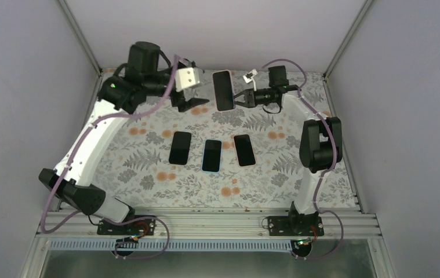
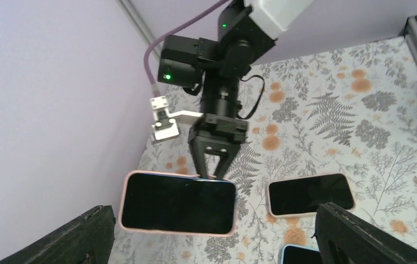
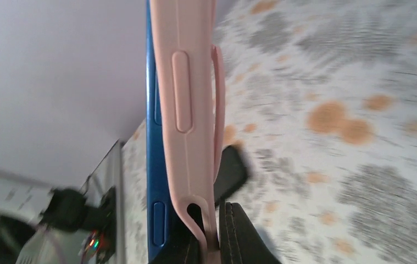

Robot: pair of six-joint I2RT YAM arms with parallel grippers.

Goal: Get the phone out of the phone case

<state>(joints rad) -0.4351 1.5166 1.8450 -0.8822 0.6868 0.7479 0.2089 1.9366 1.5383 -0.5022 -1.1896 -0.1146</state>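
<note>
Phone (image 1: 224, 90) in pink case (image 3: 187, 110), held up off the flowered surface (image 1: 148, 174) beyond the middle of a row of three other phones (image 1: 212, 152), which lie flat and screen-up. The right jaws, set beyond the row's right end, are closed on one long edge of the case. The right wrist view is close and blurred, but they appear to pinch the pink rim near a corner rather than the blue body beside it. The left jaws stand wide and hold nothing, beyond the row's left end, with the dark screen facing them between their fingers (image 2: 354, 234).

The step in hand reads as the start of separation, not the whole of it: the case is already off the phone along the gripped long edge, where the blue side shows bare. The next move calls for the left jaws to advance and close on the free long edge, opposite the right grip. They should take either the case lip or the phone alone, not both together. The two arms must then work against each other, peeling the soft rim back over a corner so the phone can slide out. The right grip has to stay firm throughout, since a slip would drop the phone toward the row.
</note>
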